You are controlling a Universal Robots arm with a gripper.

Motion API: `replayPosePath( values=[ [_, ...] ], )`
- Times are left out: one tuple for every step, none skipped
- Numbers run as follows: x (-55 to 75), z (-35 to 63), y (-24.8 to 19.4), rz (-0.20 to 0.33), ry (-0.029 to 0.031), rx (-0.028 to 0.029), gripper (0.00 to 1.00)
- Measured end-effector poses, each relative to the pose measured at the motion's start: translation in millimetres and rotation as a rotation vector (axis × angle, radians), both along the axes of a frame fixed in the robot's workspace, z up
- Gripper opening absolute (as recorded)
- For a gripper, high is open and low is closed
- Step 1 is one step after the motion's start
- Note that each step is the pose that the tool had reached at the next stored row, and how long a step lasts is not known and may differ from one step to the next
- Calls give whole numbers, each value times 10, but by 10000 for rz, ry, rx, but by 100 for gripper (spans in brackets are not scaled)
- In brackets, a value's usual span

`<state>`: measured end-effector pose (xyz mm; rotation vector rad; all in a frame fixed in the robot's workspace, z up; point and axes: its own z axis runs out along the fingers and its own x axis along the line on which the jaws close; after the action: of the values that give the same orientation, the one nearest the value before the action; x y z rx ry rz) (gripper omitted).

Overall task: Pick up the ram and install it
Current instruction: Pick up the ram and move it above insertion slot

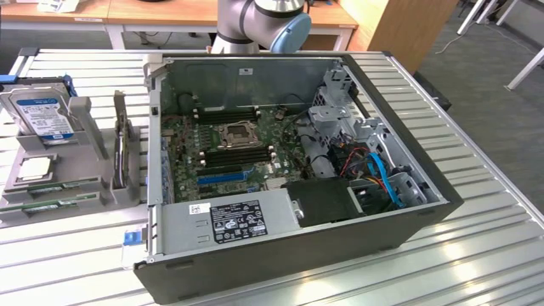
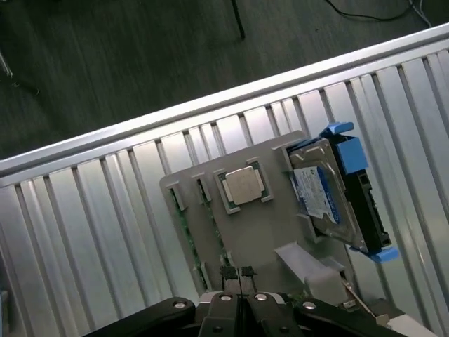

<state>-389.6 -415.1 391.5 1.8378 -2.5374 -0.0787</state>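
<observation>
**Closed hand over two sticks: the pick can go wrong**

The ram (image 1: 51, 187) lies on edge in its groove in the holder (image 2: 259, 239), with a second stick (image 1: 42, 207) in the groove alongside. Both sit below the hand (image 2: 238, 277) and slightly to one side of the fingertips. We see the fingers pressed together, pinching nothing.

The first risk, as we judge it, is that closed grip. If the hand comes down like this, it would land on the stick's top edge or on the holder instead of straddling the board.

The second is the neighbour. The two sticks are so near each other that a spread finger could wedge between them, or pick up the wrong one.

The third is a skewed pinch. The board is thin, so an off-centre hold could let it tilt or drag against the groove walls.

Further from the hand, the chip (image 2: 243, 187) lies loose in its recess, and the drive (image 2: 326, 196) stands beyond it. A sideways drift could knock either one.

The slots (image 1: 238, 155) in the case (image 1: 255, 268) are well away from the hand. A tilted stick would probably jam there.
</observation>
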Motion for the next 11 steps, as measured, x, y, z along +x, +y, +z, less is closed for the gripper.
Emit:
replayPosePath(
  values=[
    [0, 0, 0, 181, 0, 0, 10],
    [0, 0, 0, 343, 0, -1, 10],
    [0, 0, 0, 502, 0, -1, 10],
    [0, 0, 0, 652, 0, -1, 10],
    [0, 0, 0, 789, 0, -1, 10],
    [0, 0, 0, 919, 0, 0, 10],
    [0, 0, 0, 1033, 0, -1, 10],
    [0, 0, 0, 1081, 0, 0, 10],
    [0, 0, 0, 1080, 0, 0, 10],
    [0, 0, 0, 1081, 0, -1, 10],
    [0, 0, 0, 1081, 0, -1, 10]
  ],
)
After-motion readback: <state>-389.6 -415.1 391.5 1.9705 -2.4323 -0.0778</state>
